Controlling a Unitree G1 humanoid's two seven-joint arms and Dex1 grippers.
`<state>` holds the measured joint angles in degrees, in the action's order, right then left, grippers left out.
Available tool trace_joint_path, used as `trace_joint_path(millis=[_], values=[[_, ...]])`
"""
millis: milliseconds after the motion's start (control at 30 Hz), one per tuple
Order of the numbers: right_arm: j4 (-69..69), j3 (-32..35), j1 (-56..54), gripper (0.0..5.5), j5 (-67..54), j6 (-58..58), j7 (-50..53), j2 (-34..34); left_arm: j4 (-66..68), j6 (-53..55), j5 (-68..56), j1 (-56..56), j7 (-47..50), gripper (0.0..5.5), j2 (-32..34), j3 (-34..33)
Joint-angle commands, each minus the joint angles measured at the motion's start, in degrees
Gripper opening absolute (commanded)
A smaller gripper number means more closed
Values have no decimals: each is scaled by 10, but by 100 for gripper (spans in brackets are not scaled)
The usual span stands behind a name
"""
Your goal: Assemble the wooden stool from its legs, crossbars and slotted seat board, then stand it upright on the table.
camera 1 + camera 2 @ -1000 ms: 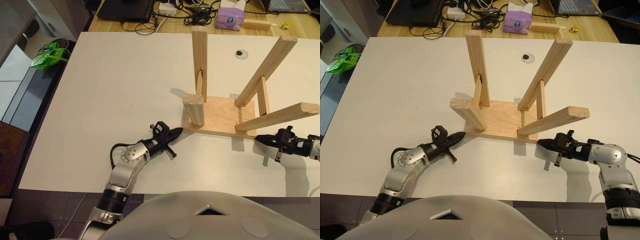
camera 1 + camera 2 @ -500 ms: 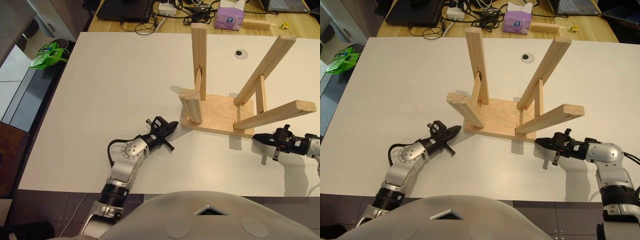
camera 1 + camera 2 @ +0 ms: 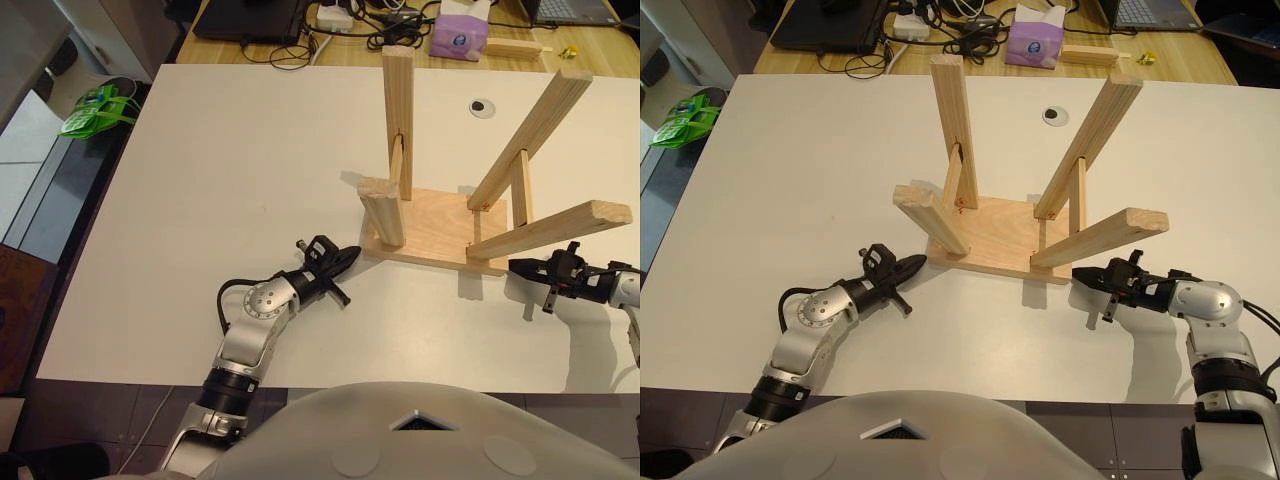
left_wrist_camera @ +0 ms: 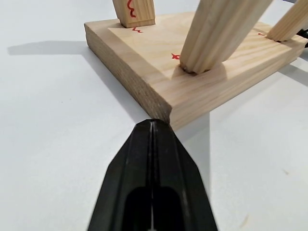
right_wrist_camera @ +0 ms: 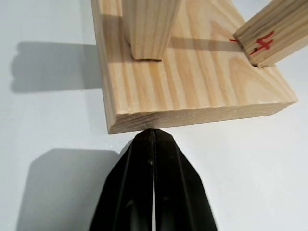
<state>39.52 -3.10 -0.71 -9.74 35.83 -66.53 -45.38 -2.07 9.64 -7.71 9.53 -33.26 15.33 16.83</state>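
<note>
Item: wooden stool [image 3: 440, 215], upside down near the right side of the white table [image 3: 250, 160], seat board [image 3: 435, 225] flat on the surface, four legs splayed upward, each seated in its slot. A thin crossbar [image 3: 398, 165] joins the left pair of legs, another [image 3: 524, 190] the right pair. Against a second ago the whole stool sits slightly farther from me and to the left; over the last half second it has not shifted. Left gripper [image 3: 352, 253]: fingers pressed together on nothing, tip at the board's near left corner; I cannot tell whether it touches or stops just short. It has edged a little back toward the board. Right gripper [image 3: 513, 265]: fingers likewise closed and empty, tip against the board's right edge by the near corner, having crept in closer. Farther out: a white round disc with a black dot on the table behind the stool. On the wooden desk beyond, a purple tissue box [image 3: 460, 35] with a white tissue standing from its top, a loose wooden piece [image 3: 515, 47] just beside it, and tangled cables [image 3: 400, 25].
</note>
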Motion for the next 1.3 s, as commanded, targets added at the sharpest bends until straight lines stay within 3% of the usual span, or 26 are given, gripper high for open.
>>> trace_joint_path(millis=[33, 533, 967, 1300], values=[[67, -16, 1, 0, 33, 18, -4, 11, 28, 21, 8, 1, 7, 3, -11, 11], [-8, -18, 22, 0, -16, -22, -58, 5, 40, 12, 10, -3, 3, 3, -19, 12], [87, -1, -4, 0, -7, 27, -66, -15, 47, 4, 9, -3, 4, 3, -19, 8], [-15, 19, 45, 0, -50, -31, -94, -16, 47, 6, 9, -6, 3, 3, -21, 10]])
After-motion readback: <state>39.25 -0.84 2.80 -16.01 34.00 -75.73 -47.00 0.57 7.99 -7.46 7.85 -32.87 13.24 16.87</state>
